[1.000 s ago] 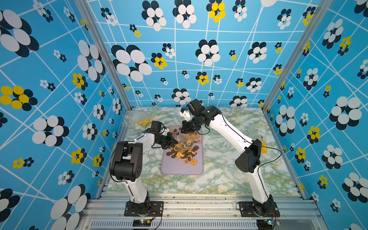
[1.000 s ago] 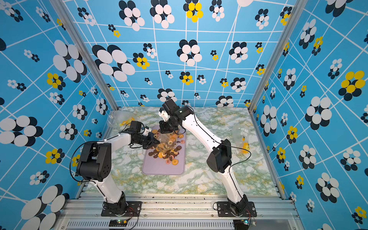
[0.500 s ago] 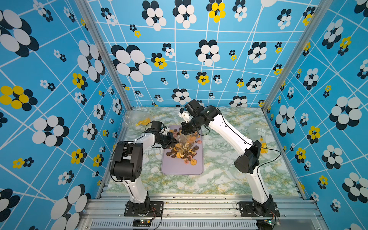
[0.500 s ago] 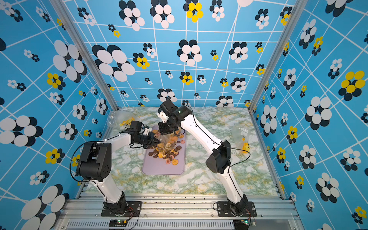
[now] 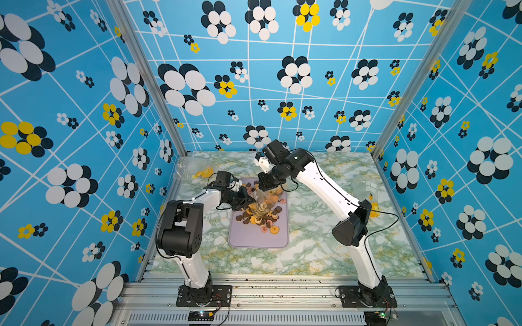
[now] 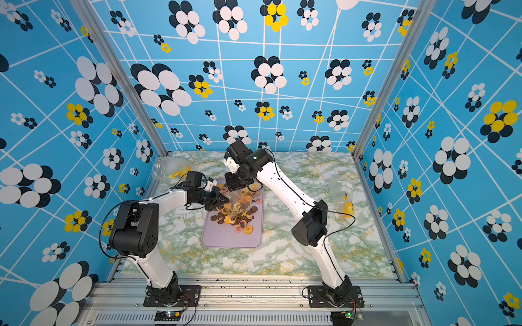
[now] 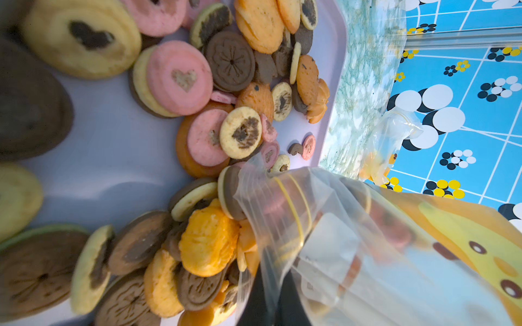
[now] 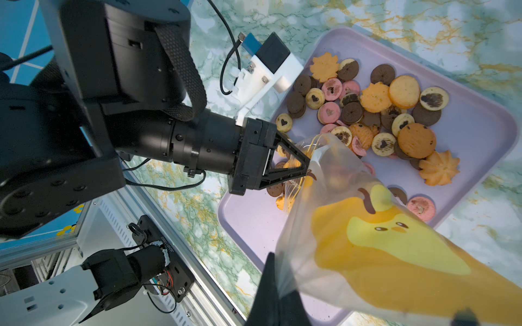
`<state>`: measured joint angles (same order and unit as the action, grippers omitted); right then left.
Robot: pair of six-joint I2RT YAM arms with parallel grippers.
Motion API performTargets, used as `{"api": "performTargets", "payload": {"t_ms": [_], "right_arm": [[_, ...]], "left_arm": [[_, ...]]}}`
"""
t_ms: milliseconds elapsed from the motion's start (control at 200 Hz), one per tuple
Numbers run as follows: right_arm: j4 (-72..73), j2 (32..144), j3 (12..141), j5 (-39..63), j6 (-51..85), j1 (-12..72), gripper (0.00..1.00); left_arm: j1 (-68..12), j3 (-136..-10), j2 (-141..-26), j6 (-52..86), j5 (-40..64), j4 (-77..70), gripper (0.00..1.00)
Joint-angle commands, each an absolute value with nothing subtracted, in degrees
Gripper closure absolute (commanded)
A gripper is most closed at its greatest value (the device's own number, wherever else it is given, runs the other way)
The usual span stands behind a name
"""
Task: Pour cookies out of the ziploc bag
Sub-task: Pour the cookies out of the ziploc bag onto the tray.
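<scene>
Desk [image 5: 324, 259] is green marble. Lilac tray [image 5: 255, 240] sits mid-desk btwn the two arms. I've got the ziploc bag [image 8: 381, 248] hanging over the tray's far half, tilted, mouth down. R gripper [image 5: 270, 185]: fingers pinched tight on the bag's bottom end, the high end. L gripper [image 8: 307, 166]: fingers clamped on the bag's mouth edge, low, just above the tray. Cookies [image 8: 395, 118] (brown, orange, pink) are mostly heaped on the tray's far half at the mouth. A few sit inside the bag near the opening, per L wrist view.
</scene>
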<state>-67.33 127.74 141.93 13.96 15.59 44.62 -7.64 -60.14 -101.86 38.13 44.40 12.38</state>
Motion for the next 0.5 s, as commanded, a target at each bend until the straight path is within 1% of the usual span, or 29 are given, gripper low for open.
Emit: {"api": "performTargets", "payload": {"t_ms": [0, 495], "right_arm": [[-67.50, 127.93, 144.62, 13.62, 14.70, 45.21, 1.00], [-68.36, 128.00, 144.98, 12.72, 14.19, 45.27, 1.00]], "left_arm": [[-7.95, -59.04, -100.55, 38.58, 44.25, 12.26, 1.00], [-8.17, -58.94, -100.09, 38.40, 44.35, 12.46, 1.00]]}}
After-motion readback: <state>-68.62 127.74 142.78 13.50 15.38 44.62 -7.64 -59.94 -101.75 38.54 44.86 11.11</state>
